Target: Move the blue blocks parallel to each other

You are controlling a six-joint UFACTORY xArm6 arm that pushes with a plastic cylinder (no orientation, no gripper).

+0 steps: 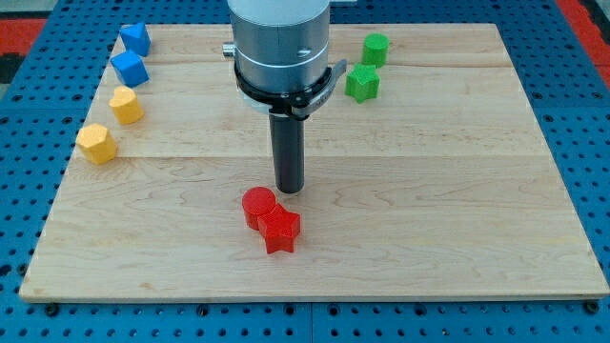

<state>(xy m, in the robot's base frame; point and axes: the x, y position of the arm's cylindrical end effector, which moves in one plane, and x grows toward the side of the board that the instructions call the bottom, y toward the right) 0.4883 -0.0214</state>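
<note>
The tool's tip (pixel 289 189), a bare rod with no jaws, stands just beyond the red cylinder (pixel 257 205), far from both blue blocks (pixel 134 39) (pixel 129 68) at the desk's (pixel 429 191) far left.

blue blocks (pixel 132 54) top left, tool (pixel 289 190) centre

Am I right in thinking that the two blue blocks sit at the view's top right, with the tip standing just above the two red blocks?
Not quite: the camera view shows the two blue blocks at the view's top left, not the top right, where the green blocks sit. The rest holds: my tip stands just above the two red blocks.
</note>
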